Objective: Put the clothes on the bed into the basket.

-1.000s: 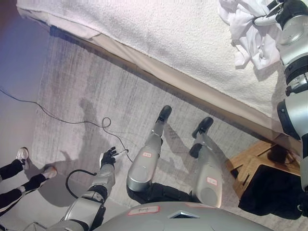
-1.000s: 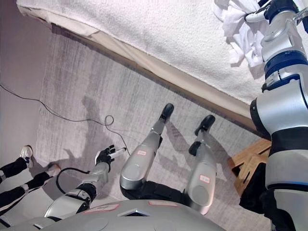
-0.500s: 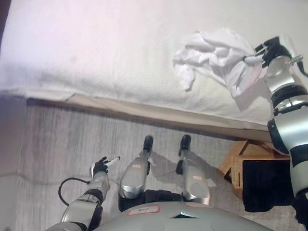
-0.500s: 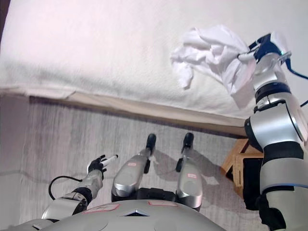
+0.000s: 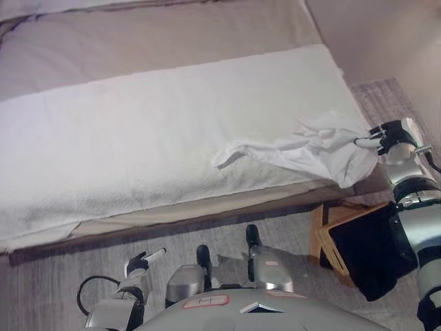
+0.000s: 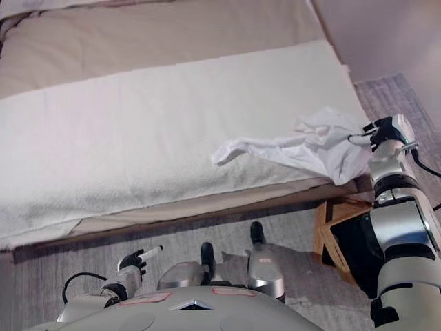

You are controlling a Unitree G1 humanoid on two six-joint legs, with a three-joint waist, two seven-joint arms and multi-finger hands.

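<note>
A white garment point(image 5: 303, 148) lies stretched along the right front edge of the bed point(image 5: 138, 138), one end trailing left, the other bunched at the bed's corner. My right hand point(image 5: 386, 134) is at that corner, shut on the bunched end of the garment. Below the hand, on the floor beside the bed, stands the basket point(image 5: 318, 234), a wooden frame with a black liner point(image 6: 353, 241). My left hand point(image 5: 141, 263) hangs low near the floor at the lower left, fingers relaxed and holding nothing.
A white blanket covers the bed's front half; a beige sheet point(image 5: 172, 34) shows behind it. A grey rug point(image 5: 55, 283) runs along the bed's front edge. Bare floor lies at the far right.
The camera has swung, so the bed now fills the view. My right hand has dragged the garment toward the bed's right corner, stretching it out. The left hand stayed low.
</note>
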